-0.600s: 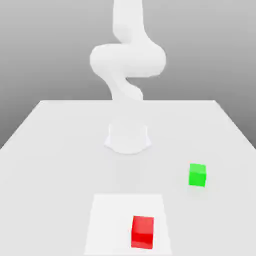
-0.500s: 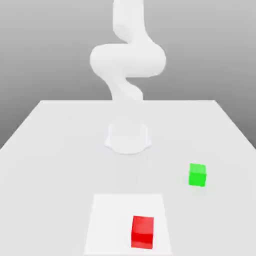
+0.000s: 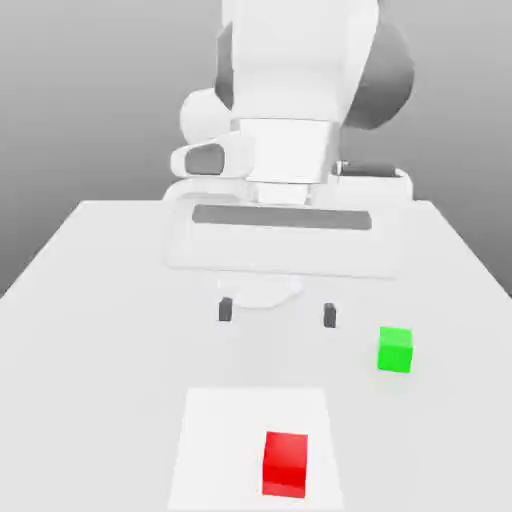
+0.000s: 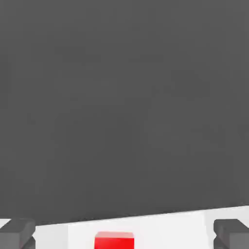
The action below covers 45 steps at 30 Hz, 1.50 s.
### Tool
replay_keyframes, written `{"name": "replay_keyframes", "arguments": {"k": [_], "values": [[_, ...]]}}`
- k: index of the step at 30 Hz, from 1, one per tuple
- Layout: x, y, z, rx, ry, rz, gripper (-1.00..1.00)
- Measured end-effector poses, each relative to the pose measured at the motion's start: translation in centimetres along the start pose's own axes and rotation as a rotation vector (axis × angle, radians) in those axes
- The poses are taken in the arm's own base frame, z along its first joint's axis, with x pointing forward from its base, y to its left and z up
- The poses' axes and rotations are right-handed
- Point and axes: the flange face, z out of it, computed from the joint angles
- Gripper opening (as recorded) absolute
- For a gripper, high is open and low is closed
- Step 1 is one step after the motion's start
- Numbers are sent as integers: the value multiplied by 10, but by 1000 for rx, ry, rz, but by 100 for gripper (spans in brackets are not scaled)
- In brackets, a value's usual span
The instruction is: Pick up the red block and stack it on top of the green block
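And the red block (image 3: 285, 465) is showing a flat, matt red, smooth on its faces, down at six o'clock in the exterior view. Out at four o'clock, the green block (image 3: 395, 350) is wearing the same matt, even finish. Up at twelve, the arm (image 3: 285, 70) is looking like smooth white plastic, while the fingertips (image 3: 225, 310) are appearing dark and matt.

red block (image 3: 285, 465): bright red | green block (image 3: 395, 350): bright green | desk (image 3: 110, 350): pale grey | square patch (image 3: 225, 440): plain white
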Motion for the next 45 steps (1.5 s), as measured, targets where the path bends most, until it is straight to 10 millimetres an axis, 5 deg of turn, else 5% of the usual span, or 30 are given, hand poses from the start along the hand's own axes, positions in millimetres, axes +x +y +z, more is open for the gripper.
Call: {"name": "replay_keyframes", "arguments": {"k": [5, 10, 11, 18, 23, 25, 29, 37, 39, 45], "values": [[-30, 22, 89, -103, -108, 18, 0], [-44, 33, 155, -126, -134, 24, 0], [-46, 35, 167, -126, -134, 23, -100], [-47, 36, 169, -126, -133, 24, -100], [-41, 29, 117, -126, -135, 24, -100], [-74, 18, 97, -115, -149, 39, -100], [-178, 4, 63, -104, -179, 30, -100], [-303, 61, 28, -131, -151, 155, -100], [-319, 79, 28, -138, -124, 180, -100], [-319, 89, 59, -164, -52, 193, -100]]}}
